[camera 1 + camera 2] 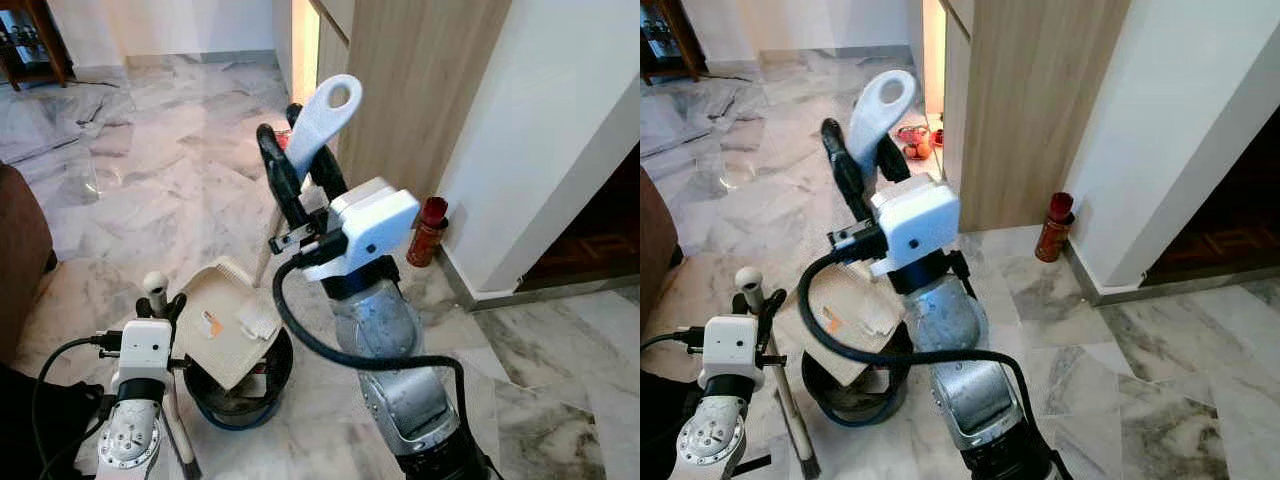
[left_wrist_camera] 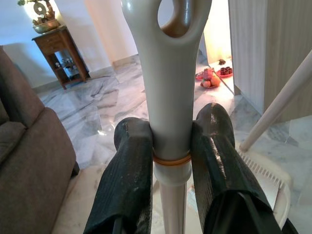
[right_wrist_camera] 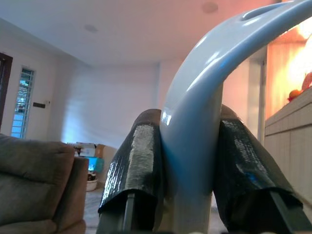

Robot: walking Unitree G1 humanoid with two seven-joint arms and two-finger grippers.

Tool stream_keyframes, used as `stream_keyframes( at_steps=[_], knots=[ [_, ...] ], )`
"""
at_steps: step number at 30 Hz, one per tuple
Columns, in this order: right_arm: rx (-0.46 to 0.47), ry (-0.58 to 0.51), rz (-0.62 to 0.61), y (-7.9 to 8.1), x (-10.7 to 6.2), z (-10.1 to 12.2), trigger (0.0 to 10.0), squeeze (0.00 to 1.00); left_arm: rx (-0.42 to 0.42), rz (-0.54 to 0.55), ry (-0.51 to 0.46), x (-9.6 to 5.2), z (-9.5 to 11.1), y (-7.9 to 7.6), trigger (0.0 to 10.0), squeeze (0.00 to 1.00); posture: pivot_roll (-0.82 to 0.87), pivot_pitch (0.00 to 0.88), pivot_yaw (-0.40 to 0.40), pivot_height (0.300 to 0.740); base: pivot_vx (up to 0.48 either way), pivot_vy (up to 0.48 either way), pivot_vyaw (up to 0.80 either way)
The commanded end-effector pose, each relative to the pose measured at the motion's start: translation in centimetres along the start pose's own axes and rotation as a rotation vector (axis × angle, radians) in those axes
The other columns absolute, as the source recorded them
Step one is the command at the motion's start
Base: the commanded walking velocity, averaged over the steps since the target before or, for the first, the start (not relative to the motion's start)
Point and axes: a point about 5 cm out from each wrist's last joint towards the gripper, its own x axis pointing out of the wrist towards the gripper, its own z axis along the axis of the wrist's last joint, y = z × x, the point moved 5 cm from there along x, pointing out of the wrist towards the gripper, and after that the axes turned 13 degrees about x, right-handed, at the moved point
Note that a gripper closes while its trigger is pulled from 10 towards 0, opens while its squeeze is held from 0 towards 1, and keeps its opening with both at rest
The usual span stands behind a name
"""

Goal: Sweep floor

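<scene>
My right gripper (image 1: 300, 150) is raised in front of me, shut on the white looped handle (image 1: 325, 112) of a long-handled dustpan. Its cream pan (image 1: 225, 322) hangs tilted over a black bin (image 1: 245, 392) on the marble floor. In the right wrist view both black fingers (image 3: 134, 161) press the handle (image 3: 195, 112). Low on my left, my left gripper (image 1: 158, 302) is shut on the pale broom handle (image 1: 155, 284), which stands nearly upright. The left wrist view shows the fingers (image 2: 129, 170) clamped at an orange ring on that handle (image 2: 168, 87).
A wooden cabinet (image 1: 420, 90) and a white wall corner (image 1: 540, 130) stand close ahead on the right, with a red can (image 1: 427, 232) at their foot. A brown sofa (image 1: 18, 255) is at my left. A plate of fruit (image 1: 915, 142) lies on the floor beyond.
</scene>
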Motion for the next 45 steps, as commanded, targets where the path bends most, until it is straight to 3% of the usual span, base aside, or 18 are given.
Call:
stream_keyframes(
  at_steps=[1,19,24,28,39,45],
  knots=[
    [-0.012,-0.141,0.059,1.7,0.4,3.1,10.0,0.00,0.016,0.022,-0.039,0.2,0.7,0.6,10.0,0.00,0.20,0.076,-0.040,0.740,0.000,0.000,0.00],
    [-0.066,-0.183,0.178,4.2,-0.2,3.6,10.0,0.00,0.015,0.021,-0.043,0.3,0.8,0.5,10.0,0.00,0.20,0.075,-0.040,0.740,0.000,0.000,0.00],
    [-0.101,-0.166,0.258,5.4,-0.6,3.1,10.0,0.00,0.015,0.023,-0.045,0.3,0.9,0.5,10.0,0.00,0.20,0.076,-0.041,0.740,0.000,0.000,0.00],
    [-0.044,-0.145,0.232,5.2,-0.5,2.8,10.0,0.00,0.015,0.023,-0.045,0.3,0.9,0.5,10.0,0.00,0.20,0.076,-0.041,0.740,0.000,0.000,0.00],
    [-0.124,-0.166,0.278,5.7,-0.7,2.9,10.0,0.00,0.014,0.024,-0.048,0.4,1.0,0.5,10.0,0.00,0.20,0.073,-0.041,0.740,0.000,0.000,0.00],
    [-0.109,-0.148,0.251,5.2,-0.7,2.6,10.0,0.00,0.013,0.022,-0.047,0.4,0.9,0.5,10.0,0.00,0.20,0.073,-0.042,0.740,0.000,0.000,0.00]
  ],
)
